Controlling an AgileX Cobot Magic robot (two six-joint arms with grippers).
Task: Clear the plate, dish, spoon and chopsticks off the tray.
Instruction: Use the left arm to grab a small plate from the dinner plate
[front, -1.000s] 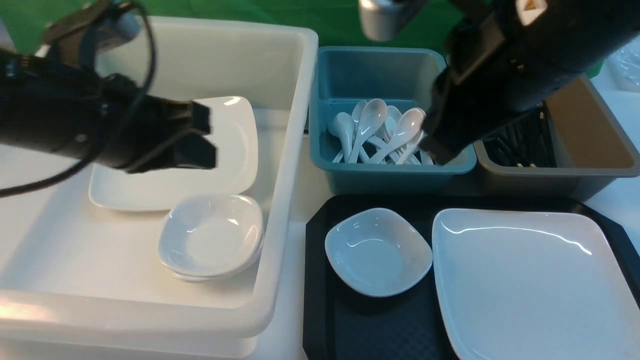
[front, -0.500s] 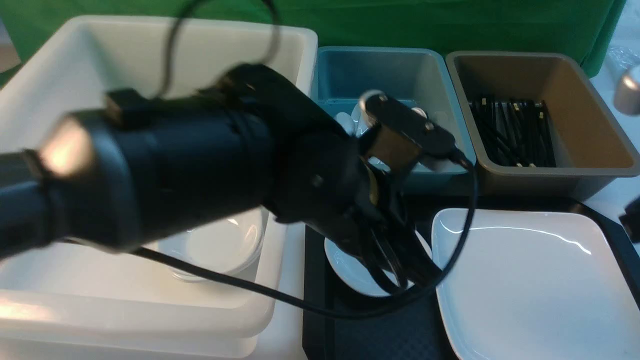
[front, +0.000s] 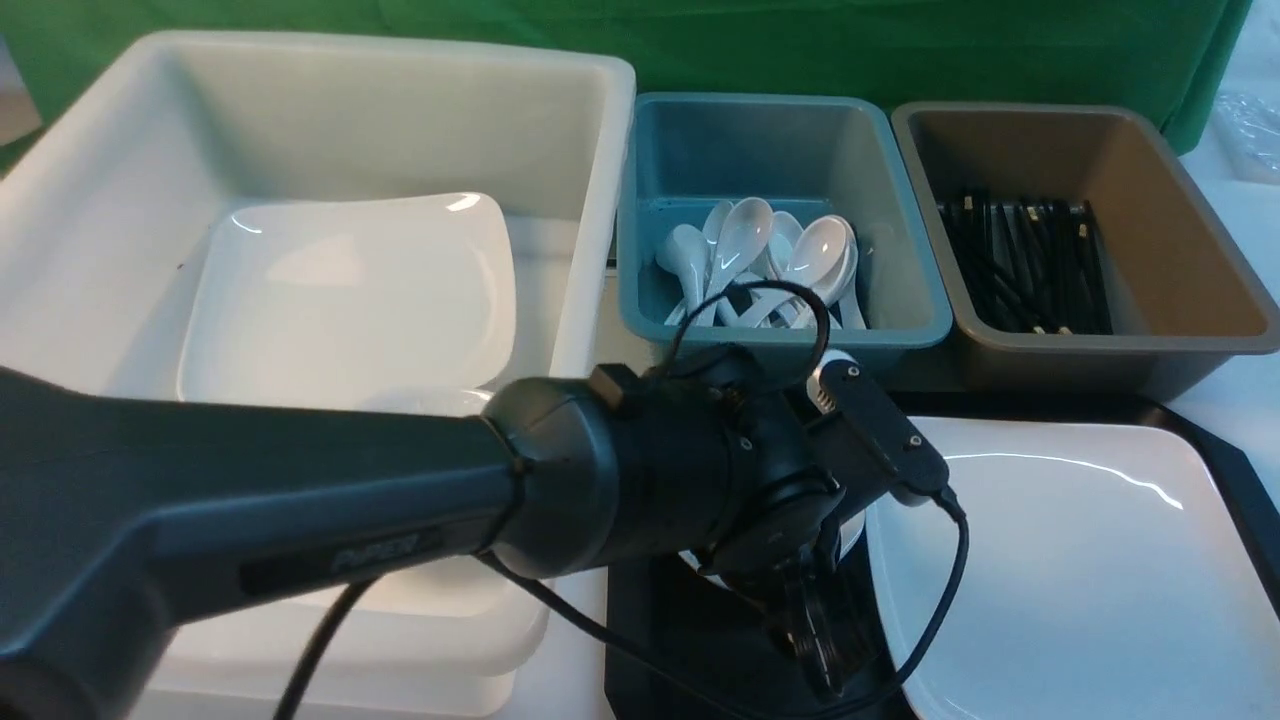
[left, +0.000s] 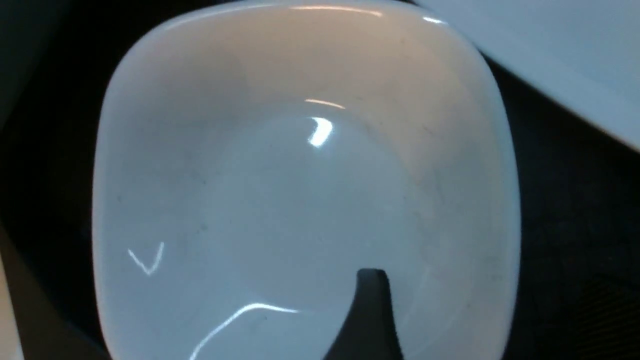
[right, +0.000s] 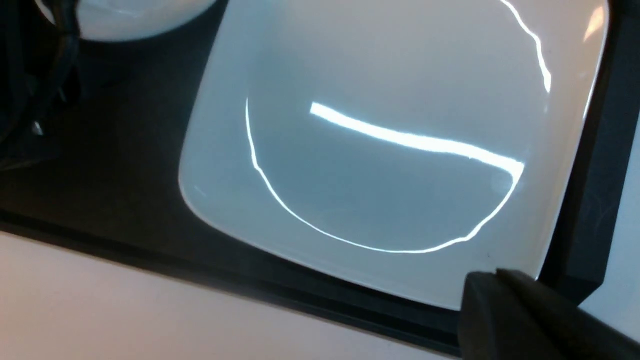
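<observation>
The small white dish (left: 280, 190) sits on the black tray (front: 1228, 470); in the front view my left arm hides nearly all of it. My left gripper (front: 825, 650) hangs over it, open, with one finger (left: 371, 310) above the dish's inside; the other finger is lost against the dark tray. The large white plate (front: 1080, 570) lies on the tray's right part. My right gripper (right: 492, 274) is shut and empty, high over the tray. Several white spoons (front: 770, 255) lie in the blue tub, and black chopsticks (front: 1020, 265) lie in the brown tub.
A big white tub (front: 600, 200) at the left holds another plate (front: 350, 300). The blue tub (front: 780, 342) and the brown tub (front: 1180, 250) stand behind the tray. My left arm's cable (front: 940, 600) loops over the plate's edge. White tabletop (right: 100, 300) borders the tray.
My left arm swung from the white tub to the tray, came down over the dish and opened. My right arm left the front view from above the blue tub.
</observation>
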